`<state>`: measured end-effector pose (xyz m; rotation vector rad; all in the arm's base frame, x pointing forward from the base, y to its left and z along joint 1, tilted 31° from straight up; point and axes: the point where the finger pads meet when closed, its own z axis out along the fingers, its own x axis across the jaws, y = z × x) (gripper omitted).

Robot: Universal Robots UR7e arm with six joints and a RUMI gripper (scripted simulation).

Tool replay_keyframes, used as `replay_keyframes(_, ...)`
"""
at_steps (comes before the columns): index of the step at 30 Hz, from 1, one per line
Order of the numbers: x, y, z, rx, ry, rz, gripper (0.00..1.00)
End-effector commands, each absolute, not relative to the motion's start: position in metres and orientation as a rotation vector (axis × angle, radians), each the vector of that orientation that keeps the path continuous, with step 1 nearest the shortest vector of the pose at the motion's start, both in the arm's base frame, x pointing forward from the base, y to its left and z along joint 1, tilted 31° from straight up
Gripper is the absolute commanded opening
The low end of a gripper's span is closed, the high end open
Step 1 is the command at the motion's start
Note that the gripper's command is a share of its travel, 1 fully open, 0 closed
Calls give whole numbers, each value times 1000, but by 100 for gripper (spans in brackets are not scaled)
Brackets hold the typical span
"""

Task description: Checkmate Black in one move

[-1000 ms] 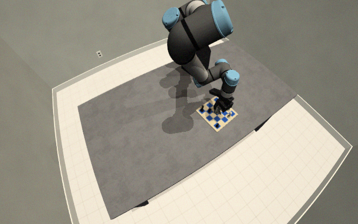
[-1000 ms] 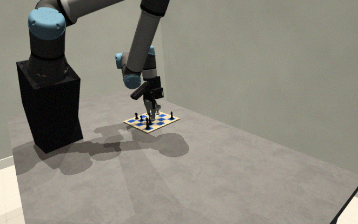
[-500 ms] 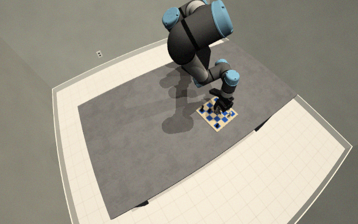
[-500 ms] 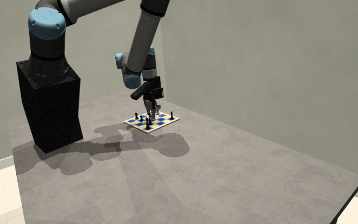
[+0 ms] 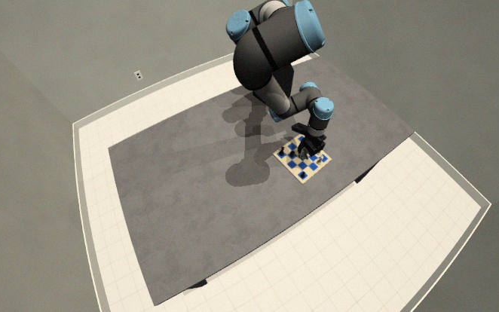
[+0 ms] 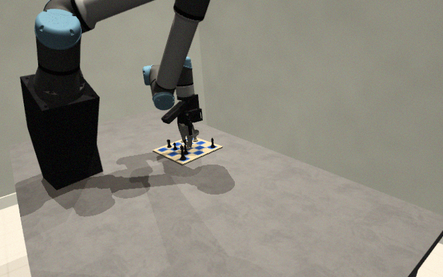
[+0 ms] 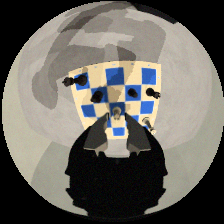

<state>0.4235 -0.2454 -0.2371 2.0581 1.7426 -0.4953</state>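
The blue and cream chessboard [image 5: 302, 182] [image 6: 183, 163] lies on the table. My gripper [image 5: 304, 154] [image 6: 189, 145] [image 7: 116, 112] points down, low over the board's middle. Its fingers are partly open, one each side of a small white piece [image 7: 116, 112] on a blue square, with a gap showing on both sides. Another white piece [image 5: 319, 160] [image 6: 195, 138] stands by the board's edge. A tall black piece [image 5: 281, 151] [image 6: 182, 154] [image 7: 81, 80] stands on a corner square. Black pieces also show nearby in the wrist view [image 7: 97, 96] [image 7: 132, 92] [image 7: 153, 93]. The fingers hide some squares.
A lone black piece [image 5: 302, 175] [image 6: 212, 143] stands upright on another corner square. In the exterior view, two black pieces [image 6: 174, 146] [image 6: 168, 143] stand left of the fingers, and one [image 6: 185, 150] stands close in front of them. The robot's pedestal [image 6: 67, 144] is left of the board.
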Motion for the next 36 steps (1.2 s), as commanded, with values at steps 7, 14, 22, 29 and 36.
replay_keyframes(7,424,-245,-237,2057,1742,-494,0)
replay_keyframes(14,424,-245,-237,2057,1742,-494,0)
replay_keyframes(22,424,-245,-237,2057,1742,-494,0)
replay_keyframes(29,424,-245,-237,2057,1742,-494,0)
replay_keyframes(36,424,-245,-237,2057,1742,-494,0)
